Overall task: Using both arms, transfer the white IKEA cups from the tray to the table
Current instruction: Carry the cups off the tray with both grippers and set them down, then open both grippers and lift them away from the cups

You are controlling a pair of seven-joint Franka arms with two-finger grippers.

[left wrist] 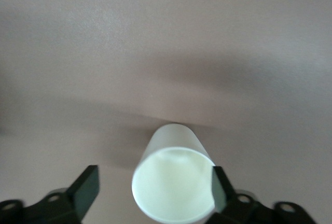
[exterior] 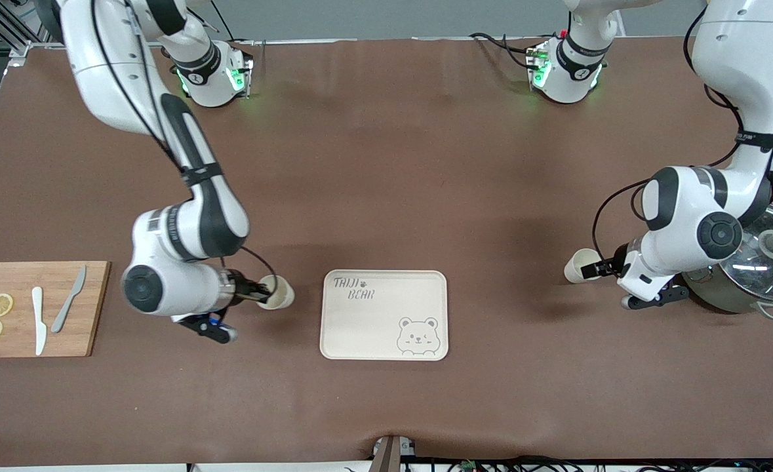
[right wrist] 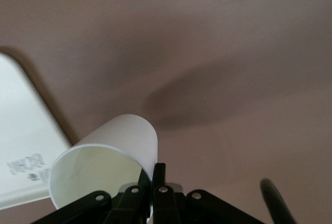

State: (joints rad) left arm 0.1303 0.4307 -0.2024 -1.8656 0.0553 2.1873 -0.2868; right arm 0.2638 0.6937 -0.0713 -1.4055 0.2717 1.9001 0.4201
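Front view, low in the frame: we see a cream rectangular plastic tray point(exterior: 360, 328) printed with a bear face, lying in the centre of the brown table point(exterior: 386, 164). At about the same height in the frame, at the right arm's end of the table, lies a bamboo cutting board point(exterior: 94, 308). It carries two lemon slices point(exterior: 0, 305), a white plastic knife point(exterior: 38, 320) and a grey knife point(exterior: 68, 299).

A little higher in the frame, the right gripper point(exterior: 265, 296) is over bare table just beside the tray. Its fingers are pinched together on the wall of an off-white tapered handleless cup point(exterior: 278, 292). In the right wrist view the right gripper point(right wrist: 155, 169) nips the rim of that cup point(right wrist: 109, 156), which is tilted.

Higher up, toward the left arm's end, the left gripper point(exterior: 589, 267) has its fingers spread wide around the second off-white cup point(exterior: 579, 265). In the left wrist view one finger point(left wrist: 218, 185) is at the rim of this cup point(left wrist: 174, 182), while the other stands clear, so nothing is clamped.

Beside that wrist sits a silver pot with a glass lid point(exterior: 770, 259). Both arm bases stand along the top edge.
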